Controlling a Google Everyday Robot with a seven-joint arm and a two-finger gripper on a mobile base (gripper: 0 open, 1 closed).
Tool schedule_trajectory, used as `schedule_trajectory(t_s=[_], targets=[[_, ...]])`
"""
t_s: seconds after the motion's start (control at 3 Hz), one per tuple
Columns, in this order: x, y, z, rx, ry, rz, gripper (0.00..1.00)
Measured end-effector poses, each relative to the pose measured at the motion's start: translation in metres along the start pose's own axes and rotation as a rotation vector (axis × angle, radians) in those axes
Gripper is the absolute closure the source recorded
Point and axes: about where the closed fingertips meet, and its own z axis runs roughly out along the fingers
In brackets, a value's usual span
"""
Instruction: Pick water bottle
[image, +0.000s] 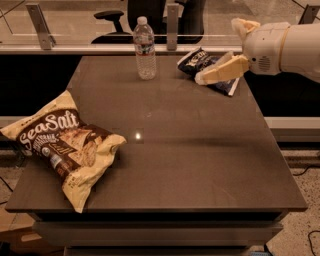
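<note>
The water bottle (144, 48) is clear ribbed plastic with a white cap and a thin label band. It stands upright near the far edge of the dark table (190, 150), left of centre. My gripper (202, 77) reaches in from the right on a white arm, over the far right part of the table. It hovers above a dark blue snack bag (202, 64), well to the right of the bottle and apart from it. It holds nothing.
A large "Sea Salt" chip bag (62, 144) lies at the table's left front. Beyond the far edge run a rail with metal posts (172, 20) and an office chair (150, 12). The table's right edge drops off beside my arm.
</note>
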Motion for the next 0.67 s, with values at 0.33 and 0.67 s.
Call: schedule_trajectory(t_s=[0.33, 0.67], targets=[[-0.003, 0.011, 0.028, -0.073, -0.049, 0.036, 0.00], [-0.009, 0.020, 0.048, -0.127, -0.069, 0.085, 0.00]])
